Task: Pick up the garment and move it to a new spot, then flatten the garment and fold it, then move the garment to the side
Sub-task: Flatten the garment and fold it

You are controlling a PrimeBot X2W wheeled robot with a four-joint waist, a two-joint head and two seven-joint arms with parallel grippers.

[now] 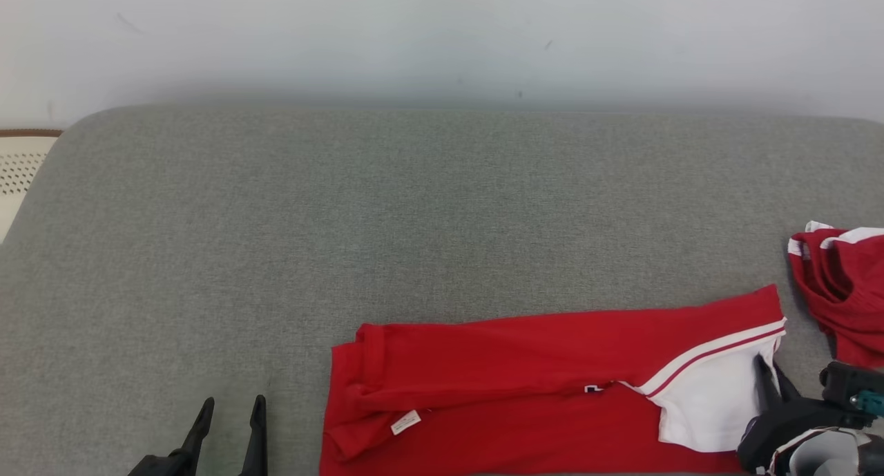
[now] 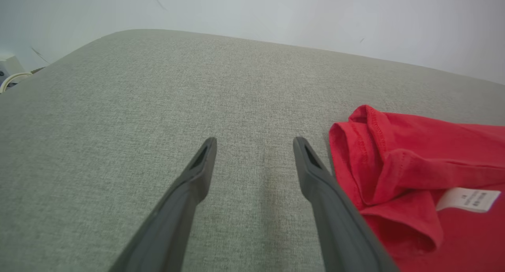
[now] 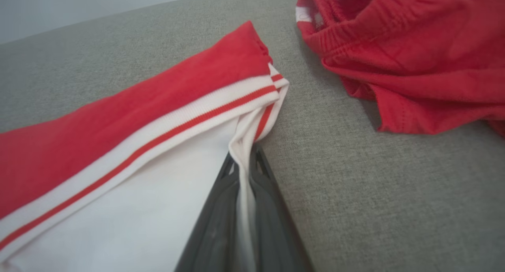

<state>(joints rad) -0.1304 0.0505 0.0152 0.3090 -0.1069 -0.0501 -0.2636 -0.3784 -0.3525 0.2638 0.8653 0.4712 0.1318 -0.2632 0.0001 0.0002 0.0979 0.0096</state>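
Note:
The garment (image 1: 525, 372) is red with a white panel and a red-striped white band, lying partly folded on the grey cushion at the lower middle and right. Its white edge (image 3: 242, 165) is pinched between the fingers of my right gripper (image 3: 244, 155), which is shut on it at the garment's right end (image 1: 763, 369). My left gripper (image 1: 231, 410) stands open over bare cushion just left of the garment's left edge (image 2: 367, 153), with nothing between its fingers (image 2: 205, 161). A white label (image 2: 469, 199) shows on the red cloth.
A second crumpled red piece with white trim (image 1: 842, 289) lies at the right edge of the cushion, close to my right gripper. The grey cushion (image 1: 345, 220) stretches wide to the left and back, up to a pale wall. A perforated cream object (image 1: 21, 165) sits beyond its left edge.

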